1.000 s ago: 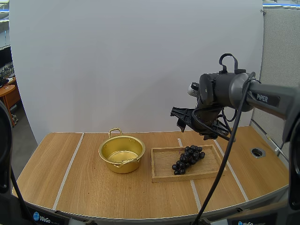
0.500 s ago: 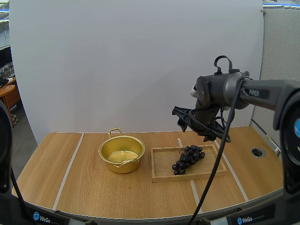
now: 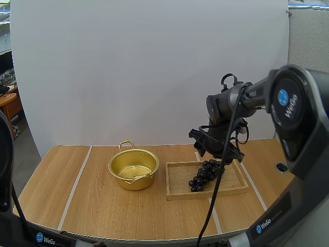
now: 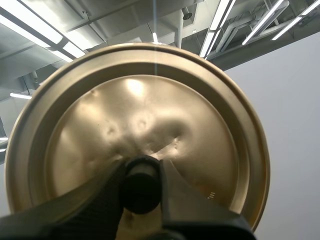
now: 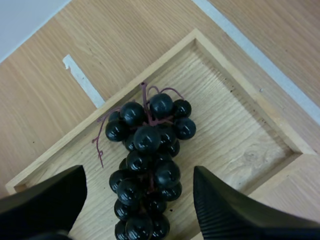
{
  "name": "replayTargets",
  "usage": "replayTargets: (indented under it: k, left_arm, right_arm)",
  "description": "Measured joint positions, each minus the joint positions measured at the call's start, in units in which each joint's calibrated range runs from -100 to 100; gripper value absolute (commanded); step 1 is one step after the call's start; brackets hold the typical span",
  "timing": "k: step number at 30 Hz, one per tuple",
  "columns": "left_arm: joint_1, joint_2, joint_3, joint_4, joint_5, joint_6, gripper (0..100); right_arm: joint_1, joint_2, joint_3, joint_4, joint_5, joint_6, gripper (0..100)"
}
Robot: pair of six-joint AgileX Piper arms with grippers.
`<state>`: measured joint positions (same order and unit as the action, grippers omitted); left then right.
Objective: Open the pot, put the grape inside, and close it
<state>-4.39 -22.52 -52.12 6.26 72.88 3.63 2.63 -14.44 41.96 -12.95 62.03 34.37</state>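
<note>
An open gold pot point(image 3: 133, 169) stands left of centre on the wooden table. Its gold lid point(image 4: 140, 110) hangs in the air, and my left gripper point(image 4: 141, 186) is shut on the lid's black knob point(image 4: 141, 175). A bunch of dark grapes point(image 3: 205, 174) lies in the wooden tray point(image 3: 177, 181) to the right of the pot. My right gripper point(image 3: 216, 151) hovers just above the bunch, open. In the right wrist view the grapes point(image 5: 147, 165) lie on the tray point(image 5: 240, 140) below the gap between the two spread fingers point(image 5: 230, 210) of my right gripper point(image 5: 137, 192).
White tape lines point(image 3: 76, 184) cross the tabletop. A round metal-rimmed hole point(image 3: 281, 167) sits near the table's right edge. Bare table lies left of the pot and in front of the tray.
My right arm has swung forward and down, bringing its open gripper from high above the tray's far right corner to just over the grapes. Pot, tray and grapes have stayed put.
</note>
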Motion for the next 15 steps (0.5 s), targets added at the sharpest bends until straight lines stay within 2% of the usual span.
replayTargets:
  k: [15]
  left_arm:
    - [0.0,0.0,0.0,0.0,0.0,0.0,0]
  right_arm:
    - [0.0,7.84,-0.76,-0.3,-4.03,3.49,100]
